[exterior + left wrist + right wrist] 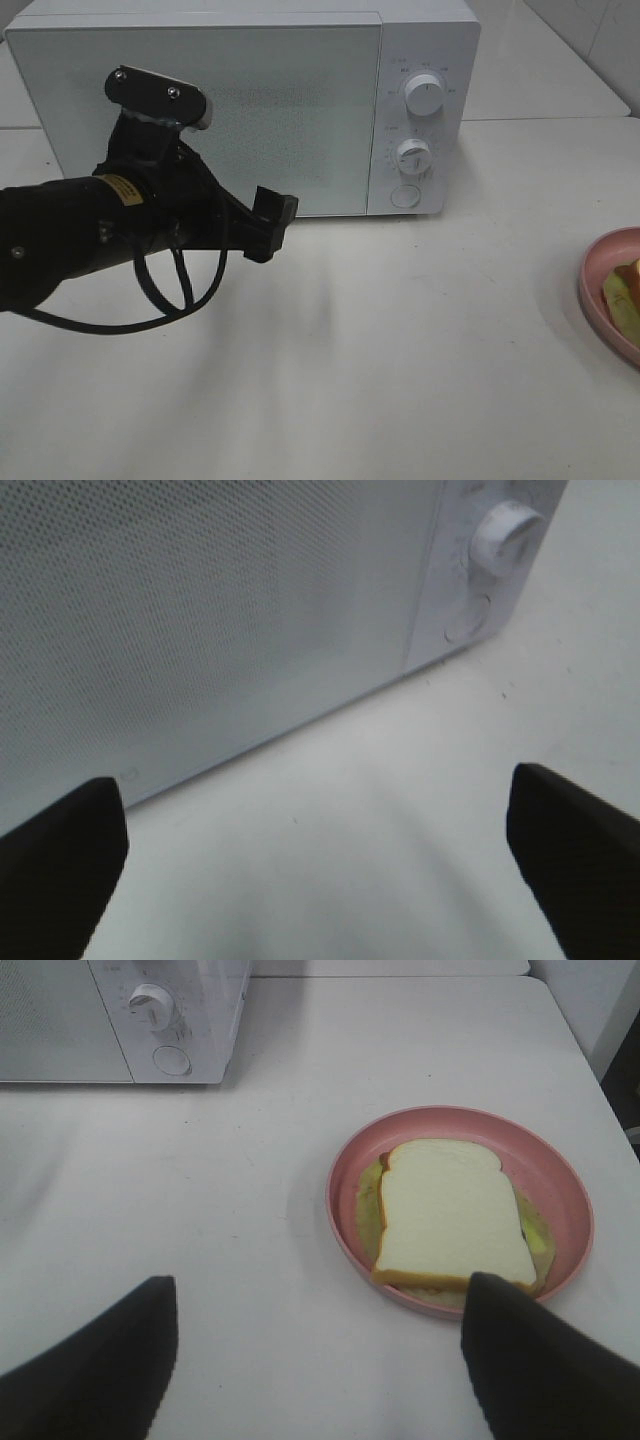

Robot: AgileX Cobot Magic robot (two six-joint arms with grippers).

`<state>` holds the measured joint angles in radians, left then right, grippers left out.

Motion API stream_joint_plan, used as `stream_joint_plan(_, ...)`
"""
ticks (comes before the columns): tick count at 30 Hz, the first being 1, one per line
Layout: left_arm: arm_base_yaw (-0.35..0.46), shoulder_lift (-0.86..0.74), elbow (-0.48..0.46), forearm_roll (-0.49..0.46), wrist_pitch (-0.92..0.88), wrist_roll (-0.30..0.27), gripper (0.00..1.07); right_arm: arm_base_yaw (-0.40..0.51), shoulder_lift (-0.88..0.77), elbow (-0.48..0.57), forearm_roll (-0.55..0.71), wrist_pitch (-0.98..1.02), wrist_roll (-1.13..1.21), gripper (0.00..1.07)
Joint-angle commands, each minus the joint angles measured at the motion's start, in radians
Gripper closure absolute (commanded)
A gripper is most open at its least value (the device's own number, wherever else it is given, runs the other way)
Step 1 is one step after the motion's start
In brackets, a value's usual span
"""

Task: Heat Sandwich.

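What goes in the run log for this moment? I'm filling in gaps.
microwave: door closed | sandwich: on pink plate | left gripper: open, empty, facing door | right gripper: open, empty, above table by plate

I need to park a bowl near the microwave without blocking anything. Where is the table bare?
Bare tabletop runs from the microwave front toward the pink plate holding the sandwich at the right edge. The crowded part is front left of the microwave door, where the open left gripper hovers.

No legible text. Small print rings the microwave (pixel 240 100) dials (pixel 424 96), too small to read; yellow label (pixel 122 189) on left arm (pixel 90 235) blurred, illegible.
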<state>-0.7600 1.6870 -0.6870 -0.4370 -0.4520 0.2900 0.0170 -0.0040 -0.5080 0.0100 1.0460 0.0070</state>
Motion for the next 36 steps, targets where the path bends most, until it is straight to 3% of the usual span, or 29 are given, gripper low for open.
stream_joint_plan(1,0.018,-0.050,0.005,-0.001,0.167,0.012,0.08,-0.007,-0.026,0.003,0.000,-0.008,0.003,0.32)
stream_joint_plan(2,0.040,-0.069,0.005,-0.001,0.275,0.018,0.08,-0.007,-0.026,0.003,0.000,-0.008,0.003,0.32)
stream_joint_plan(9,0.137,-0.136,0.005,0.003,0.539,0.019,0.08,-0.007,-0.026,0.003,0.000,-0.008,0.003,0.32)
stream_joint_plan(16,0.330,-0.243,0.005,0.058,0.909,0.019,0.08,-0.007,-0.026,0.003,0.000,-0.008,0.003,0.32)
stream_joint_plan(22,0.448,-0.323,0.005,0.080,1.063,0.019,0.08,-0.007,-0.026,0.003,0.000,-0.008,0.003,0.32)
stream_joint_plan(26,0.523,-0.390,0.005,0.146,1.166,-0.001,0.08,-0.007,-0.026,0.003,0.000,-0.008,0.003,0.32)
stream_joint_plan(30,0.633,-0.473,0.005,0.231,1.259,-0.120,0.08,-0.007,-0.026,0.003,0.000,-0.008,0.003,0.32)
stream_joint_plan(31,0.633,-0.473,0.005,0.231,1.259,-0.120,0.08,-0.007,-0.026,0.003,0.000,-0.008,0.003,0.32)
stream_joint_plan(34,0.712,-0.542,0.005,0.312,1.338,-0.228,0.08,-0.007,-0.026,0.003,0.000,-0.008,0.003,0.32)
stream_joint_plan(36,0.728,-0.563,0.006,0.327,1.358,-0.249,0.08,-0.007,-0.026,0.003,0.000,-0.008,0.003,0.32)
